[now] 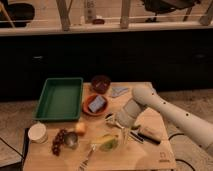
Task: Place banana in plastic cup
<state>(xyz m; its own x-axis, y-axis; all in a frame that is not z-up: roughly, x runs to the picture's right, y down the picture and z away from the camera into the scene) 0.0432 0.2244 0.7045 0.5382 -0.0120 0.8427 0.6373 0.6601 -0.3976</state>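
The pale yellow banana (102, 137) lies on the wooden table (60, 161) near the front middle, next to a flat green leaf-like piece (108, 145). A clear plastic cup (116, 139) seems to stand just right of them, hard to make out. My gripper (113, 122) hangs at the end of the white arm (150, 102), which reaches in from the right. It is just above and behind the banana and the cup. I cannot tell whether it touches either.
A green tray (60, 97) sits at the back left. Behind the gripper are a dark red bowl (100, 82) and an orange plate with a blue sponge (96, 104). A white cup (37, 132), grapes (58, 141), a metal cup (71, 140), an orange chunk (80, 128), a fork (86, 157) and a dark-handled tool (146, 136) lie around.
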